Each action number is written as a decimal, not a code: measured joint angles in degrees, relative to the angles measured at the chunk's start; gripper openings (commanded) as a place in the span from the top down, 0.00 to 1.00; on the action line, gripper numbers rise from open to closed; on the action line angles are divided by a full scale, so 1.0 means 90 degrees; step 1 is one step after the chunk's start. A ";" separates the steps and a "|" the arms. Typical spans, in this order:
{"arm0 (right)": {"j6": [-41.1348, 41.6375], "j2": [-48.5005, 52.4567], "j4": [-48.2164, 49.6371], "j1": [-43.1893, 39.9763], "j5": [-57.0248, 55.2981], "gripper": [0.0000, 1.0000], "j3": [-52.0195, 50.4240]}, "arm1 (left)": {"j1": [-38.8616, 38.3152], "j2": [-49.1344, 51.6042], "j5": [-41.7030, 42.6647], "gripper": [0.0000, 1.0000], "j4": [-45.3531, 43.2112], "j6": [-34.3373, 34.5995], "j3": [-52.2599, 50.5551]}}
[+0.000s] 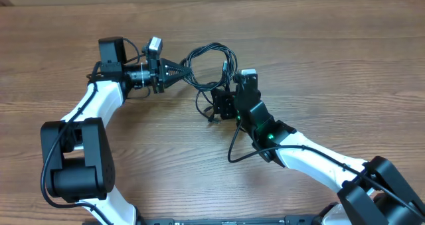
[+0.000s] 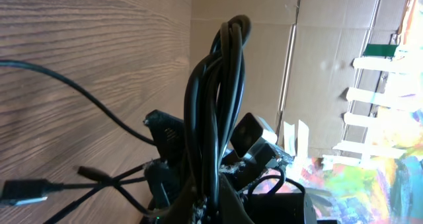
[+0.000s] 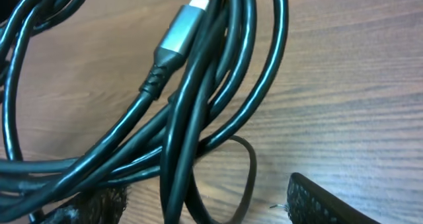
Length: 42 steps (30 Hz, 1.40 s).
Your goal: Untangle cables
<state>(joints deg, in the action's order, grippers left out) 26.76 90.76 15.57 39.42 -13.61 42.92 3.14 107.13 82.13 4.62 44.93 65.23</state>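
Two robot arms meet over black cables (image 1: 211, 58) tangled at the middle of the wooden table (image 1: 332, 39)
The left arm rises from the lower left and bends right, its left gripper (image 1: 178, 71) lying level and clenched on a looped bundle of the cables. Just to the right, the right arm reaches in from the lower right, the right gripper (image 1: 222, 105) tipped down over the strands, jaws spread and gripping nothing; a silver-tipped plug (image 3: 182, 29) lies among them
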 measured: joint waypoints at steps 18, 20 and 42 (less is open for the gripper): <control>-0.0092 0.0364 0.0639 -0.0469 -0.0364 0.96 -0.0015 | -0.0053 0.0000 0.0211 0.96 -0.0022 0.0015 0.0000; -0.0299 0.0131 0.0294 -0.0508 -0.0364 0.96 -0.0019 | -0.0056 0.0000 0.0214 0.96 -0.0034 0.0015 0.0000; -0.3230 -0.3179 -0.3366 -0.0549 -0.0214 0.94 -0.0022 | -0.0061 0.0000 -0.0131 0.94 0.0005 -0.1073 0.0000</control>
<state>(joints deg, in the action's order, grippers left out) -2.31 62.15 -14.72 34.48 -15.53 42.72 2.59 107.13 80.95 4.67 35.27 65.23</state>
